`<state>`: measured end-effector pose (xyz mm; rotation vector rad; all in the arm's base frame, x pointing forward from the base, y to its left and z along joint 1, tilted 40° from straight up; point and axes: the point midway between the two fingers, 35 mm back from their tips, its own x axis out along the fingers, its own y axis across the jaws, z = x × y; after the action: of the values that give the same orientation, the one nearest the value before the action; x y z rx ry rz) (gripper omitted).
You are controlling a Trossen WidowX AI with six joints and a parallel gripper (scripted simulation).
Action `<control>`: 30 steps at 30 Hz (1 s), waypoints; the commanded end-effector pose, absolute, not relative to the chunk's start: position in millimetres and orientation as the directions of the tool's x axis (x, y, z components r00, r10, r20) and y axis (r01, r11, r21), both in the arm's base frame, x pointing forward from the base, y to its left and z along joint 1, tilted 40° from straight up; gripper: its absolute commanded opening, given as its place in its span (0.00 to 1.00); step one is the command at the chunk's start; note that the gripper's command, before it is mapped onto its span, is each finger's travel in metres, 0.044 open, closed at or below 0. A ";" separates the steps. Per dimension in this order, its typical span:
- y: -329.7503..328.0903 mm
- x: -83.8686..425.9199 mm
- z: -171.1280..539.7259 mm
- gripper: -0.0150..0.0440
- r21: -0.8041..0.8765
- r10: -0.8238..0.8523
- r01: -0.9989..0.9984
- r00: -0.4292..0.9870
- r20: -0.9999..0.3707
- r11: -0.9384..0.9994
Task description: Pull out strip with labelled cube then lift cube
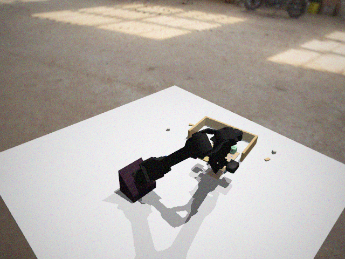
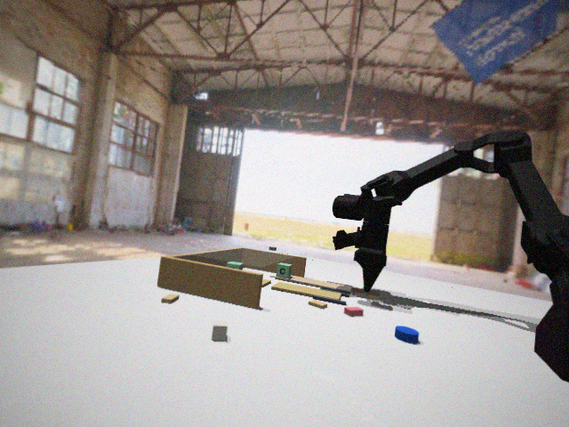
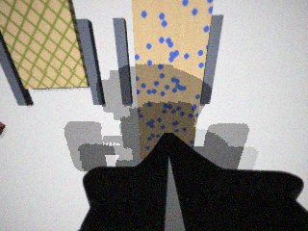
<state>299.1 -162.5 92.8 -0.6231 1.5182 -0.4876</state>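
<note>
On the white tabletop [image 1: 83,156] [image 2: 138,367] [image 3: 38,202], the closed pincer [image 1: 215,171] [image 2: 367,289] [image 3: 167,137] pointed down at the blue-dotted strip [image 1: 234,156] [image 2: 316,281] [image 3: 168,53], the C-labelled cube [image 1: 233,149] [image 2: 284,270] farther left.

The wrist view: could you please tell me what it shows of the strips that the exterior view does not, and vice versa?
Only wrist: blue dots on one strip, green crosshatching on the other.
Only exterior: the C-marked cube and the wooden frame's walls.
Both: the two strips, dark rails and the gripper.
</note>
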 end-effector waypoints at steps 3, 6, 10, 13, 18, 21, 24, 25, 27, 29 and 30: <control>-165.1 284.6 88.8 0.25 -0.644 -0.648 -0.096 -0.010 -0.762 0.759; -165.5 280.1 89.1 0.25 -0.644 -0.648 -0.096 -0.010 -0.762 0.759; -165.9 274.2 89.5 0.25 -0.644 -0.648 -0.096 -0.010 -0.762 0.759; -166.3 269.8 89.8 0.25 -0.644 -0.648 -0.096 -0.010 -0.762 0.759; -166.8 262.4 90.3 0.25 -0.644 -0.648 -0.097 -0.011 -0.762 0.759; -167.2 258.0 90.6 0.25 -0.644 -0.648 -0.097 -0.011 -0.762 0.759; -167.5 253.6 91.0 0.25 -0.644 -0.648 -0.097 -0.011 -0.762 0.759; -167.6 252.2 91.1 0.25 -0.644 -0.648 -0.097 -0.011 -0.762 0.759; -167.8 249.3 91.3 0.25 -0.644 -0.648 -0.097 -0.011 -0.762 0.759; -168.0 246.4 91.5 0.25 -0.644 -0.648 -0.097 -0.011 -0.762 0.759; -168.2 244.9 91.6 0.25 -0.644 -0.648 -0.097 -0.011 -0.762 0.759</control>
<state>255.3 -165.9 95.9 -0.6256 1.5191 -0.4854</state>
